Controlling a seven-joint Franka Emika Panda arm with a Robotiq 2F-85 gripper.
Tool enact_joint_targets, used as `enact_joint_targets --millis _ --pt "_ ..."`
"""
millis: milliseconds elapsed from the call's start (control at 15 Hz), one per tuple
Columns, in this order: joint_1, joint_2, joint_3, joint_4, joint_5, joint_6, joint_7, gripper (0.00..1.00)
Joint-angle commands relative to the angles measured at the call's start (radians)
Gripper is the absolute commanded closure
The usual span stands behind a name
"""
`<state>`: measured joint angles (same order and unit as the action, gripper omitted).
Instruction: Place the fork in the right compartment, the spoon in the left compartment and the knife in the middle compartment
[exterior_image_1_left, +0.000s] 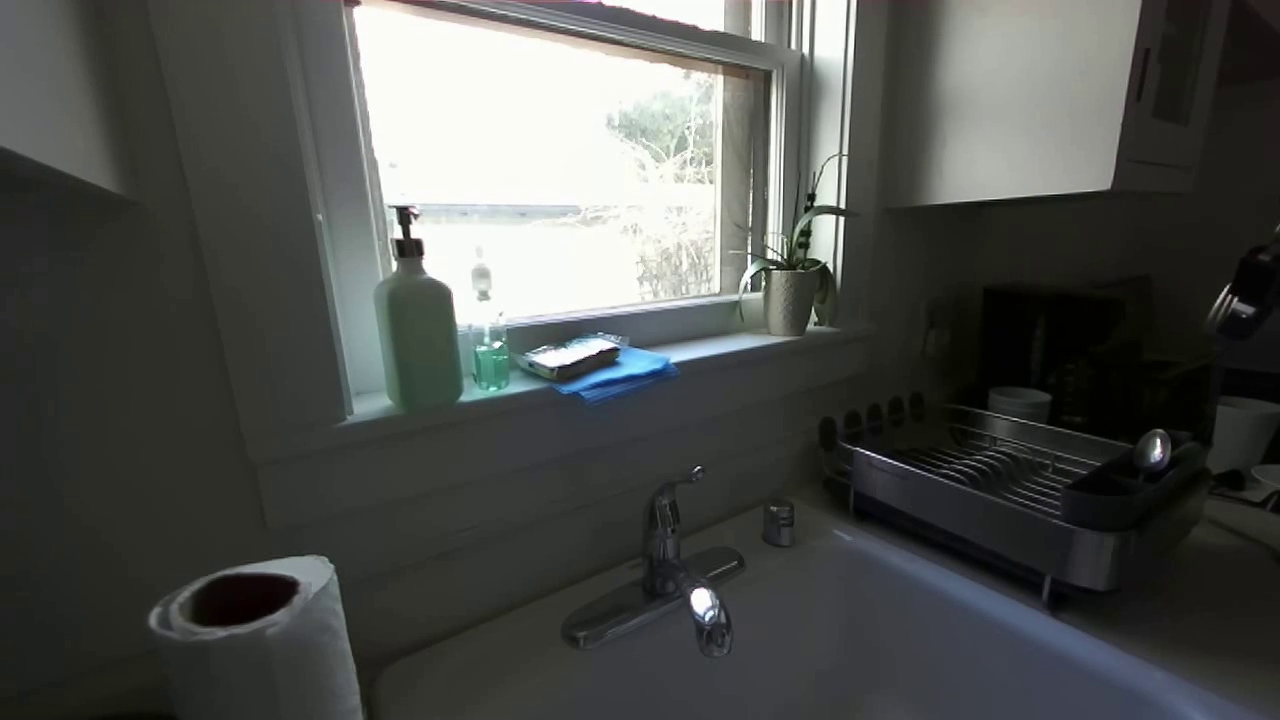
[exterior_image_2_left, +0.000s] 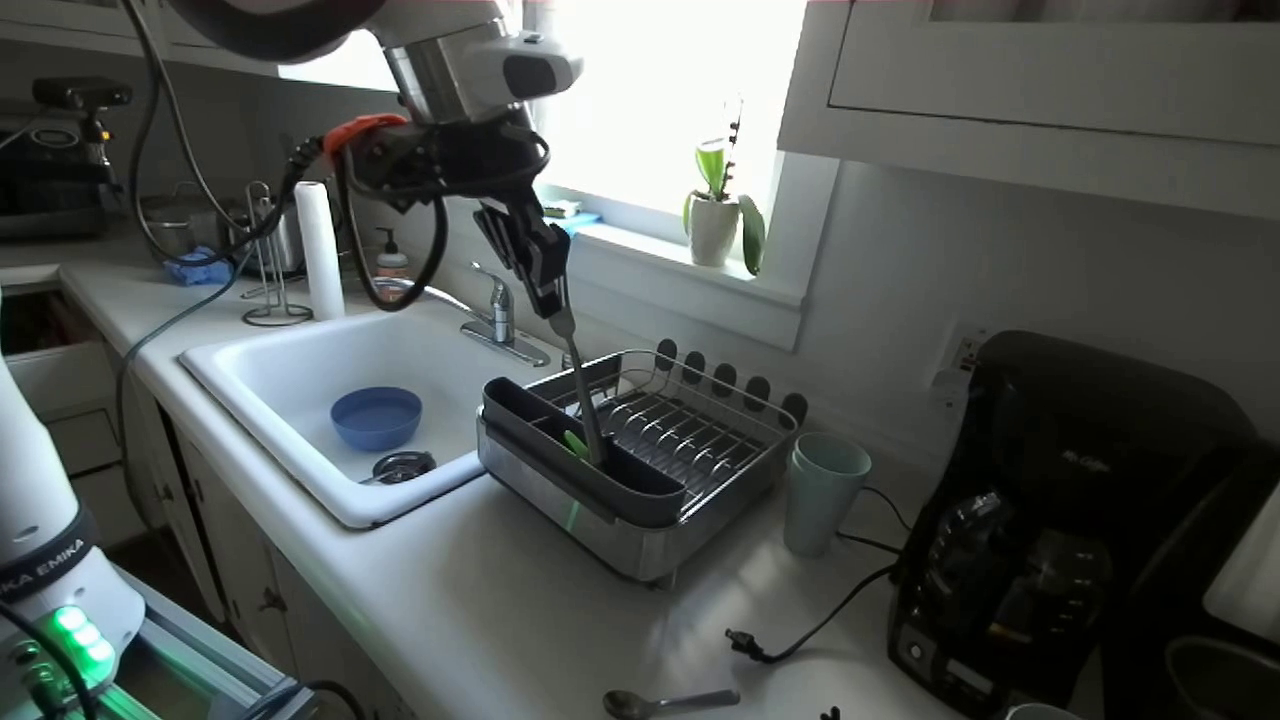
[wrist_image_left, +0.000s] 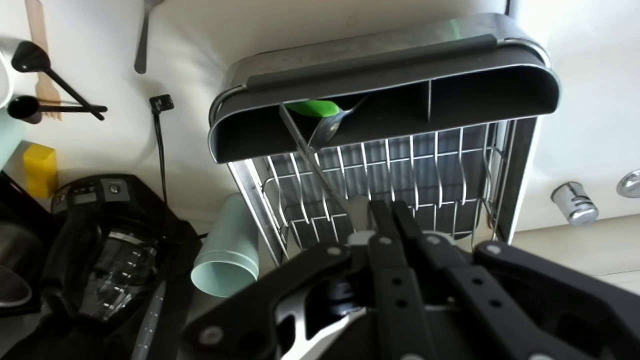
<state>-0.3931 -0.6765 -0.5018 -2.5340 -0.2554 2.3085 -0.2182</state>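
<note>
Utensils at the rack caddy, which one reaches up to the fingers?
The long utensil, slanting from the caddy up to the fingers; the metal spoon and green piece end below them.

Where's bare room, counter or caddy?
Counter: the patch between rack, sink and loose spoon. Caddy: the end right of the divider in the wrist view, dark, nothing showing. Crowded: left of that divider, with utensil, green item and bowl-up spoon; also by the coffee maker, with cups and plug.
</note>
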Motion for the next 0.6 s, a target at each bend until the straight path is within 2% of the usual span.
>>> enact_joint_targets --millis 0,533 --pt "0.005 0.046 -0.029 0.043 0.041 0.011 -0.064 0.99" --pt "0.095 0.115 -0.153 0.086 0.187 0.076 -0.259 0.99"
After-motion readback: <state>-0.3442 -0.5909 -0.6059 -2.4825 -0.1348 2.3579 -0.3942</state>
